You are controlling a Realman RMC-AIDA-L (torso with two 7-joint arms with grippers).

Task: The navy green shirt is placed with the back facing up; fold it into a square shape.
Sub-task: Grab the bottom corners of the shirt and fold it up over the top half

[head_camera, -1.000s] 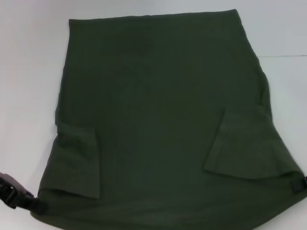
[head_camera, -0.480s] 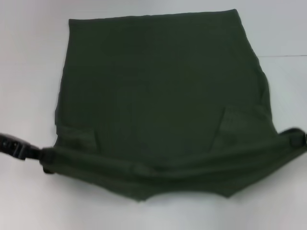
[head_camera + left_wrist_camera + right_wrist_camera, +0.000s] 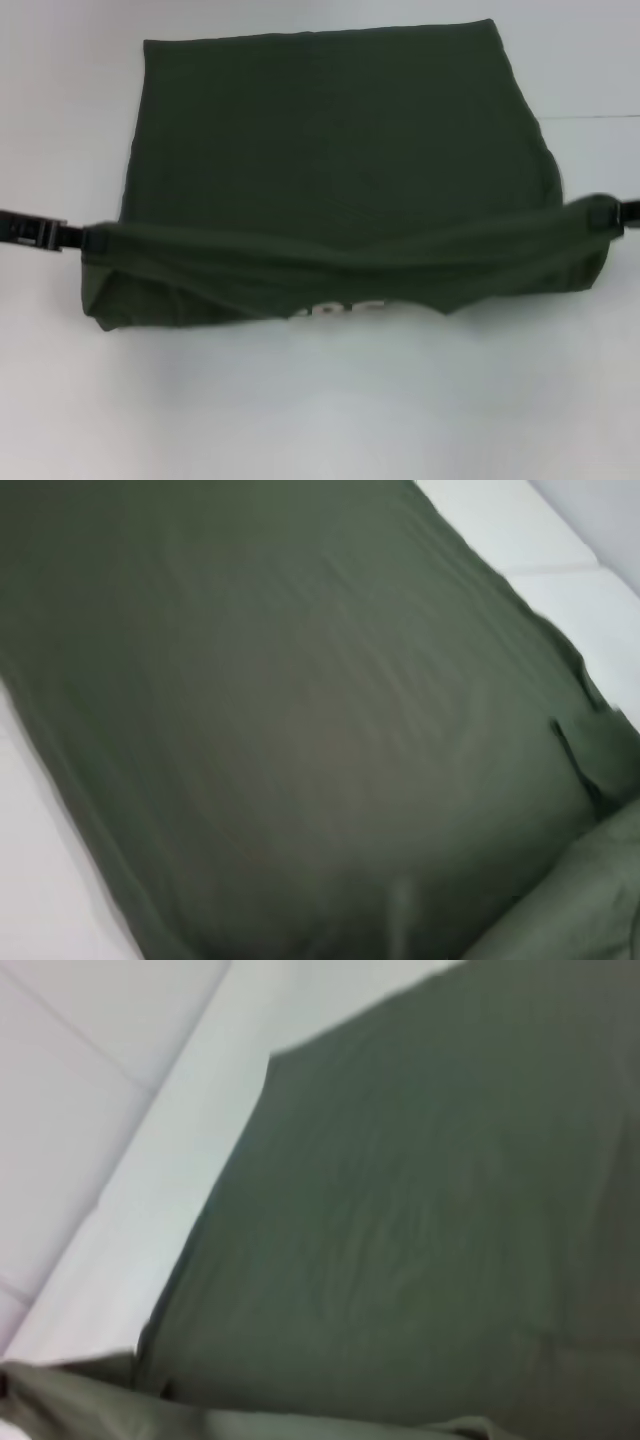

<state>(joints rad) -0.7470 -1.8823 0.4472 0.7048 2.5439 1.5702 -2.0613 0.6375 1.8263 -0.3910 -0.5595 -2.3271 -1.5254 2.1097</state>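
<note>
The navy green shirt [image 3: 330, 140] lies on the white table [image 3: 320, 410], its far part flat with the plain back up. Its near edge is lifted and stretched taut between my two grippers. My left gripper [image 3: 88, 238] is shut on the shirt's left corner and my right gripper [image 3: 600, 215] is shut on the right corner. Below the raised fold, cream letters [image 3: 340, 310] of the front peek out. In the left wrist view the shirt [image 3: 280, 720] fills the picture; in the right wrist view the shirt [image 3: 430, 1220] shows with the held fold close by.
Bare white table surface [image 3: 60, 120] surrounds the shirt, with wide free room in front of it. A seam line [image 3: 590, 117] runs across the table at the right.
Both grippers have lifted the shirt's near edge and carried it away from me over the body. The folded-in sleeves are now covered, and the front's cream letters have come into view.
</note>
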